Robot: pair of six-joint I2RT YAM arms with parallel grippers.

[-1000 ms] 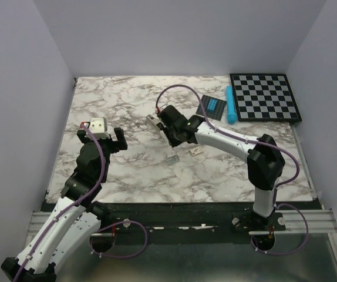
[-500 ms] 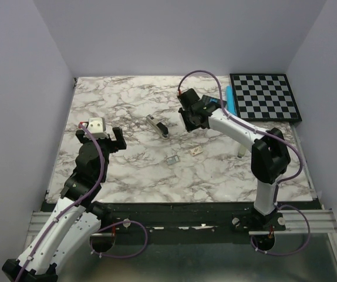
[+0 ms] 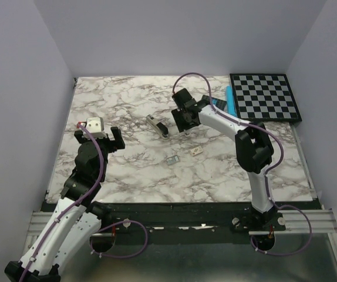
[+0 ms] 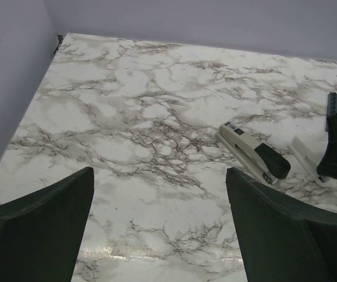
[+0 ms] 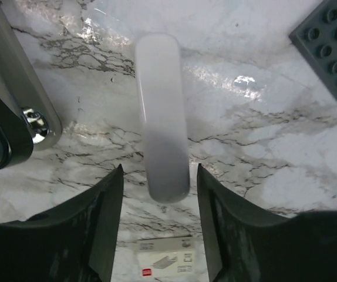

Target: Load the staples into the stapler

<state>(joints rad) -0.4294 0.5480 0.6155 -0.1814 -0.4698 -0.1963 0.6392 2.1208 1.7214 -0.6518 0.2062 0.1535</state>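
1. The surface [image 3: 115, 176] carries everything; the checkerboard [image 3: 265, 97] fills its far right corner, with a blue cylinder [image 3: 231, 104] and a dark studded plate [image 5: 327, 47] at the board's left side; none of these blocks your path.
2. Your left tool [image 4: 159, 194] hangs wide and holds nothing, toward the left edge, well apart from the work.
3. Your right tool [image 5: 159, 176] stands part open astride the white block [image 5: 162, 111], with a gap on both sides; nothing is held.
4. The stapler [image 3: 158, 126] lies near the middle of the surface, just left of that tool; a careless sideways swing could knock it round.
5. The white block lies just beside the stapler; I judge it the main obstruction, easily nudged or gripped by mistake.
6. The staples box [image 3: 196, 151] and the loose strip [image 3: 172, 159] lie near each other, on the near-edge side of the stapler; the strip looks thin and flat, so the tool may slip off it or skid it away.
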